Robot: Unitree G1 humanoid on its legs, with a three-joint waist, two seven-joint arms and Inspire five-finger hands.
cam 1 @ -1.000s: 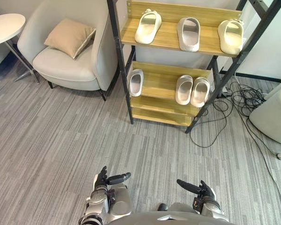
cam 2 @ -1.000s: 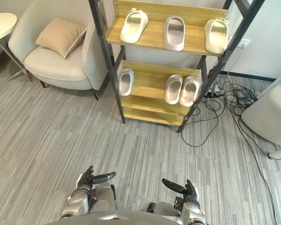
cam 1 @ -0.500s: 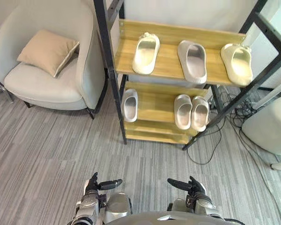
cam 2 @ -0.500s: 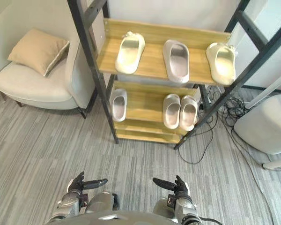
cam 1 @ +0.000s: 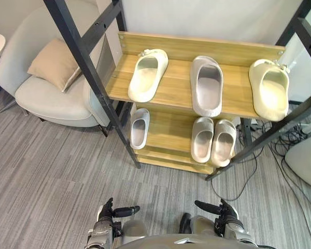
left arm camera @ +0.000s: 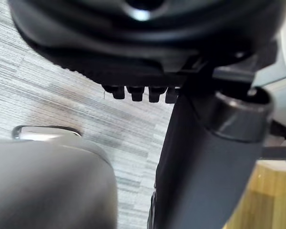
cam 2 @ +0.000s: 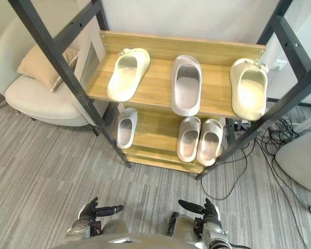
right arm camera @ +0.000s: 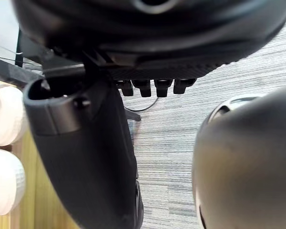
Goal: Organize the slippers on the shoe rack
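**Left eye view:** the shoe rack is standing straight ahead of both hands, well apart from them. The left hand and right hand are hanging low, fingers relaxed, thumbs pointing inward, holding nothing. On the upper shelf, a cream slipper is lying ahead of the left hand. A grey slipper is sitting ahead of the right hand, and a second cream slipper is lying beyond the right hand, probably its mate. All the long axes are running away from the hands.

**Right eye view:** on the lower shelf, a lone grey slipper is lying nearer the left hand. A grey pair, touching, is lying nearer the right.

**Left wrist view:** the left hand is gripping nothing.

**Right wrist view:** the right hand is likewise empty.
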